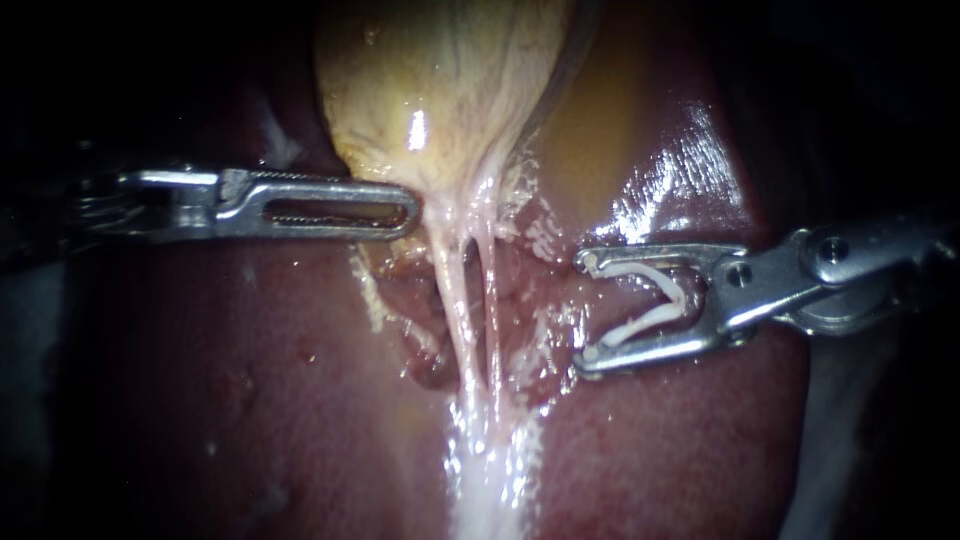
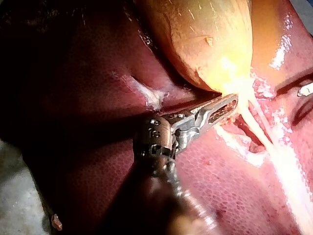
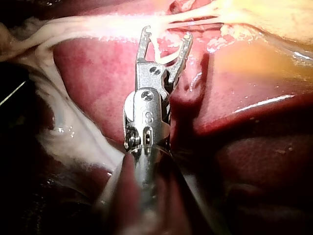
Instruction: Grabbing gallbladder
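Reaching in from the left, the left instrument (image 1: 408,212) has its hand closed. Both jaws lie together with tissue between them at the tip, gripping the narrow lower end of the gallbladder (image 1: 440,80). The yellow gallbladder lies on the dark red liver (image 1: 250,400), with pale strands (image 1: 462,300) trailing from its neck. Opposite, the hand of the right instrument (image 1: 588,312) stands spread wide, holding a white clip (image 1: 630,268) seated against both jaws, near the strands but apart from them.
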Robot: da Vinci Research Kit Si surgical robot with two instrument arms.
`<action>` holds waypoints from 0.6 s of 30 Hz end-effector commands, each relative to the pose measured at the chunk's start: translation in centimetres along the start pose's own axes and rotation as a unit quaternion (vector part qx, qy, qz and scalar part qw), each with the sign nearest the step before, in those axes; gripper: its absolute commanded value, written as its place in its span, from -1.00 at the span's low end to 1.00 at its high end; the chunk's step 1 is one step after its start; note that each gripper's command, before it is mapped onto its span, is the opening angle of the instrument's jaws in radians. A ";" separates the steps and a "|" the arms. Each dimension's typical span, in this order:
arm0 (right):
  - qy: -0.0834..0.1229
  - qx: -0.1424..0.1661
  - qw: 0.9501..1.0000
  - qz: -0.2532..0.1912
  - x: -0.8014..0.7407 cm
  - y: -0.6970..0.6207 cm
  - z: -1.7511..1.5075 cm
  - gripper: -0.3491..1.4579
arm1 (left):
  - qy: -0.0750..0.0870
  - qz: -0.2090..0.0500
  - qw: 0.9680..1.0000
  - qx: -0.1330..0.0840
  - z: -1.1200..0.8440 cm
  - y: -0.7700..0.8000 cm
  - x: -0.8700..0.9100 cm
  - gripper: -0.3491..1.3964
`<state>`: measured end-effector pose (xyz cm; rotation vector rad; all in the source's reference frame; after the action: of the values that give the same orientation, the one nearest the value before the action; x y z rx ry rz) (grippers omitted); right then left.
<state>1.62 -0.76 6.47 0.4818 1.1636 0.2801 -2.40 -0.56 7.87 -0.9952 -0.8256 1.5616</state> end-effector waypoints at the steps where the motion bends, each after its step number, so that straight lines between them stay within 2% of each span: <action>1: 0.000 0.000 1.000 0.000 0.00 0.00 0.00 -0.06 | -0.001 0.001 1.000 -0.001 -0.03 0.01 -0.01 -1.00; 6: 0.000 0.000 1.000 0.000 0.00 0.00 0.00 -0.06 | -0.005 -0.003 1.000 -0.005 -0.20 0.10 -0.03 -1.00; 11: 0.000 0.000 1.000 0.000 0.00 0.00 -0.01 -0.06 | -0.006 -0.006 1.000 -0.006 -0.36 0.19 0.07 -1.00; 18: 0.000 0.000 1.000 0.000 0.00 0.00 -0.01 -0.06 | -0.004 -0.013 1.000 -0.006 -0.53 0.43 0.21 -1.00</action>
<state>1.62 -0.76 6.47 0.4818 1.1636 0.2800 -2.11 -0.42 7.19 -0.9840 -0.8520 1.5389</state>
